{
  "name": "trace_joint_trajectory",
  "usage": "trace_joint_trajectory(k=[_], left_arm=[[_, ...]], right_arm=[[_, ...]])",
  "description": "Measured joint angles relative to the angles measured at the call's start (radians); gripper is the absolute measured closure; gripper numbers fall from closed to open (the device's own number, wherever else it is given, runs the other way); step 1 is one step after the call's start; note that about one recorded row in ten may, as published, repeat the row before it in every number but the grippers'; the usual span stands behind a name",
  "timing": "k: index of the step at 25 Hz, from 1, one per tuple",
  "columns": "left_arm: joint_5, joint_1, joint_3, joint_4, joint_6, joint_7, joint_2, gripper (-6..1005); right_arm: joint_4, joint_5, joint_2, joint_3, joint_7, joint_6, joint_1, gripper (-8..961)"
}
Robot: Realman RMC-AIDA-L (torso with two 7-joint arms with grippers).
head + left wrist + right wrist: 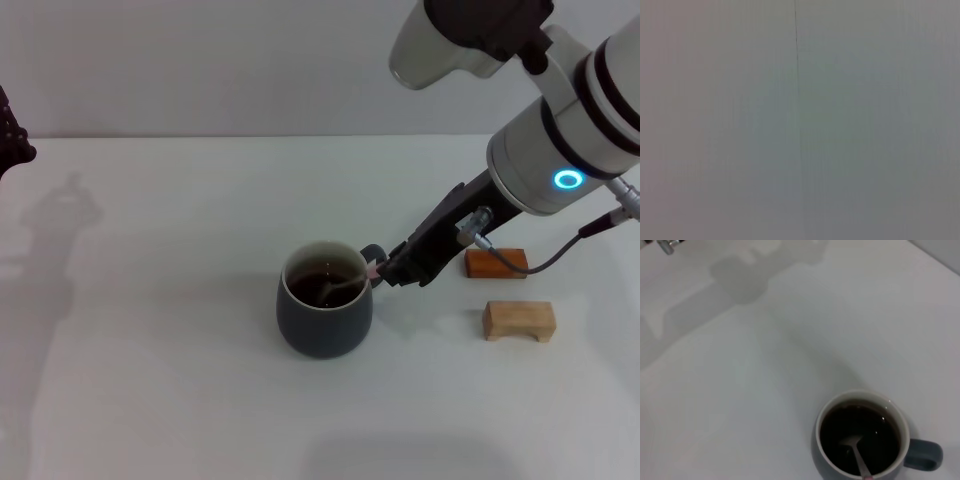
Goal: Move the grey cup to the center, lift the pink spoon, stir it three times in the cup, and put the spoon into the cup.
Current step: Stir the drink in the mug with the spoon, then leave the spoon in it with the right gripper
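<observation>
Near the table's [150, 400] middle, my right gripper [385, 272] pinches the pink spoon [345, 285].
Its bowl sits in the grey cup [325, 312]; stirring or release remains, I judge.

matt ceramic grey cup [324, 315], wooden block [519, 320]

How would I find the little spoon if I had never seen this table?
Look at the white table and find the grey cup of dark liquid near its middle. The pink spoon leans in that cup, bowl in the liquid, its handle end at the right gripper. Its slim silver and pale pink shape sets it apart from the chunky orange-brown block and light wooden block nearby.
</observation>
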Motion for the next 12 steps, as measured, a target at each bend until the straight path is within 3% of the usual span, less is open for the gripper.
trace_joint_trajectory(k=[12], left_arm=[[0.0,-0.001,0.0,0.0,0.0,0.0,0.0,1001]], right_arm=[[-0.085,-0.001,0.0,-0.004,-0.03,-0.012,0.022,793]])
